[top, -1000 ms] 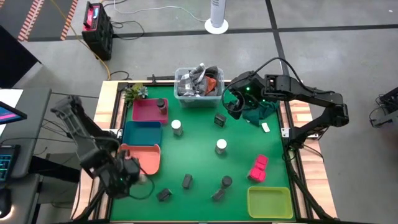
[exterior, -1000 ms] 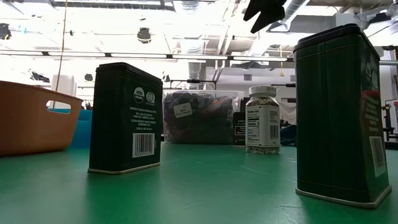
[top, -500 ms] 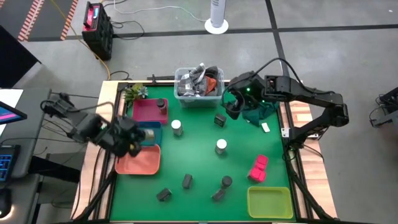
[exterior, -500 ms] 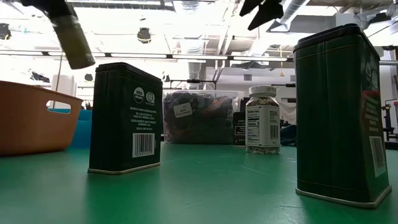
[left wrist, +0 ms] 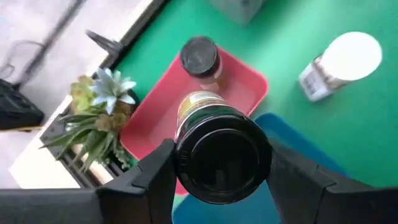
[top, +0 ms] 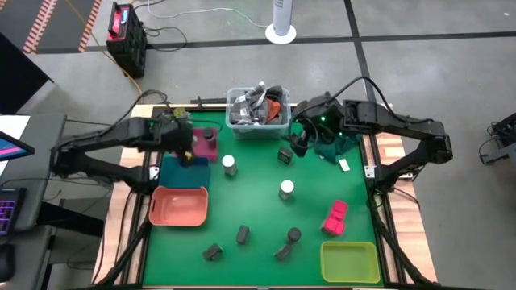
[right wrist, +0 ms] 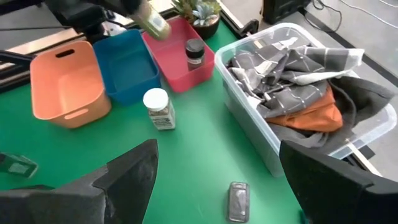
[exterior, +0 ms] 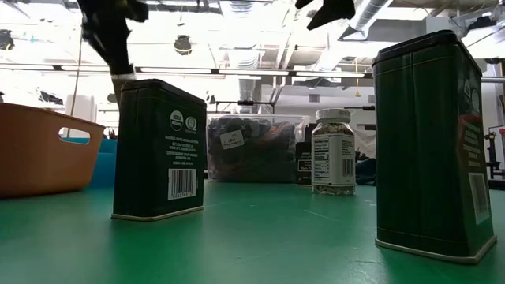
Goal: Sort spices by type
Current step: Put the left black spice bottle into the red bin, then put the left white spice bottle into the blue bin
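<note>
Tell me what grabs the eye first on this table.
The left tool holds a dark-lidded jar in the air above the red tray, where a matching jar already stands. The right tool hangs open near the clear bin of cloth at the far edge. Two pink blocks glow against the green table.

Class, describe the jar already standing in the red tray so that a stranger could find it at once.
Start at the clear bin of cloth at the table's far edge, then move to the red tray beside the small plant. The dark-lidded jar stands alone inside that tray; a matching jar hangs above, gripped by the left gripper.
</note>
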`<state>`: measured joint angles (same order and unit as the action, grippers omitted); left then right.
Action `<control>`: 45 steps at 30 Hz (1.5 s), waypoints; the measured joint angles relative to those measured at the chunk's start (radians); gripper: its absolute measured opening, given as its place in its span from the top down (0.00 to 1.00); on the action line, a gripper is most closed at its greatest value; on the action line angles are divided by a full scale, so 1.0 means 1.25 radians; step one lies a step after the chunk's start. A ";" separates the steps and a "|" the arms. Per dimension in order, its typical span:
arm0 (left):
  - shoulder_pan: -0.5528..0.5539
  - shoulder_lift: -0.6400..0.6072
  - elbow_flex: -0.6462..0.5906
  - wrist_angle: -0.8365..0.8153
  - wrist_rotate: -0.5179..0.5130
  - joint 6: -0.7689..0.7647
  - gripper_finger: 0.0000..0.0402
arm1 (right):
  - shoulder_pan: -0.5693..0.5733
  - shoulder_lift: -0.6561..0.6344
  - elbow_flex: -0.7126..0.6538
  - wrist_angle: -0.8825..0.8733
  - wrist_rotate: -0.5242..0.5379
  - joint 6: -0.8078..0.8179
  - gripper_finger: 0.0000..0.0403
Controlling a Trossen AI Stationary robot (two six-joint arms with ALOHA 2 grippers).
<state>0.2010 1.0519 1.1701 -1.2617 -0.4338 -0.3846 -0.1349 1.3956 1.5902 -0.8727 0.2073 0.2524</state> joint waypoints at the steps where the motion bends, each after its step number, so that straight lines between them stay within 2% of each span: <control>1: 0.037 0.001 -0.015 0.017 0.021 0.034 0.49 | 0.003 0.000 0.000 -0.001 0.000 0.003 0.11; 5: 0.161 0.002 -0.078 0.103 0.093 0.156 0.49 | 0.010 0.000 0.000 -0.006 0.000 0.011 0.11; 9: 0.255 0.028 -0.122 0.174 0.152 0.229 0.49 | 0.019 0.000 0.000 -0.006 0.000 0.027 0.11; 14: 0.320 0.096 -0.148 0.218 0.216 0.298 0.49 | 0.031 0.000 0.000 -0.007 0.001 0.036 0.11; 22: 0.350 0.208 -0.152 0.247 0.231 0.350 0.49 | 0.042 0.000 0.000 -0.008 0.001 0.064 0.11; 26: 0.361 0.226 -0.152 0.266 0.232 0.353 0.45 | 0.047 0.000 0.000 -0.012 0.001 0.082 0.11; 34: 0.364 0.227 -0.145 0.275 0.215 0.376 0.31 | 0.062 0.000 0.000 -0.029 0.001 0.094 0.11; 45: 0.364 0.144 -0.061 0.264 0.156 0.397 0.29 | 0.058 0.000 0.000 -0.032 0.001 0.093 0.11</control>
<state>0.6556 1.2313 1.0945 -0.9316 -0.2384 0.1120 -0.0620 1.3956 1.5902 -0.9127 0.2089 0.3691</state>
